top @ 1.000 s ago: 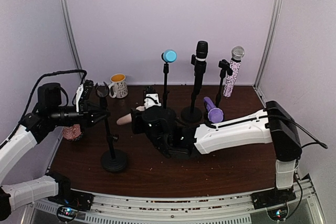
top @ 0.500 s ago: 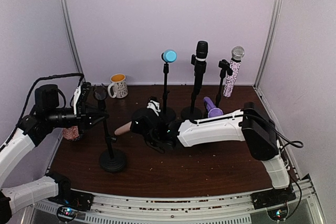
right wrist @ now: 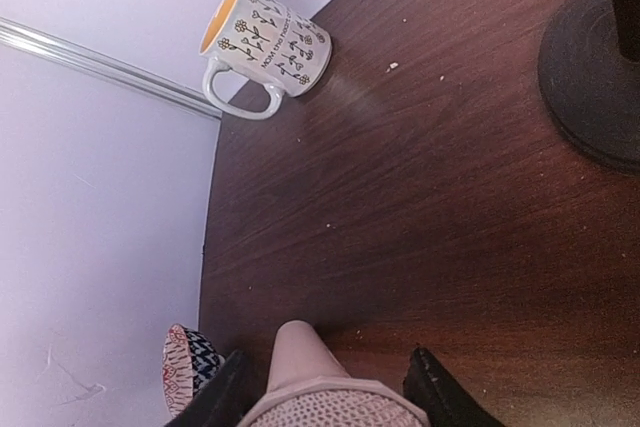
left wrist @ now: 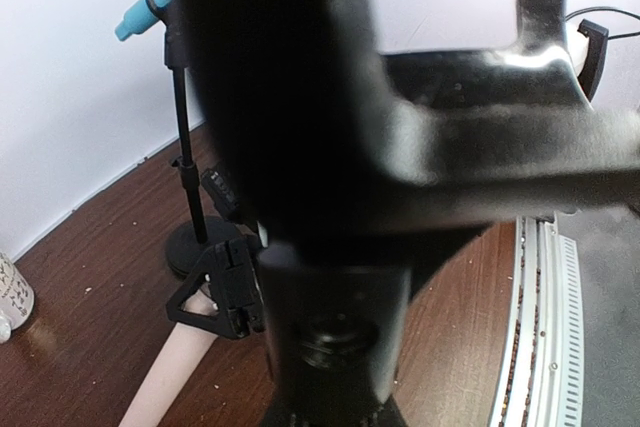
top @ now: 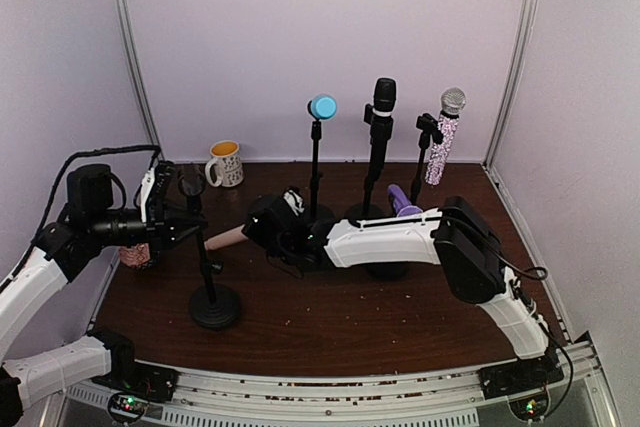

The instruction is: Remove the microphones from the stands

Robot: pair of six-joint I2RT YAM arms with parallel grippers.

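The right gripper [top: 262,230] grasps the mic [top: 224,239] near its mesh head (handle pointing left). The mic is off the stand [top: 204,267], low over the table [top: 340,322]. The left gripper [top: 178,223] clamps the stand's pole.

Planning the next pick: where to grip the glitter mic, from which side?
Glitter mic: likely take the long body below the clip, from the right; that stretch hangs bare, near upright, while the stand's pole runs close on its left.
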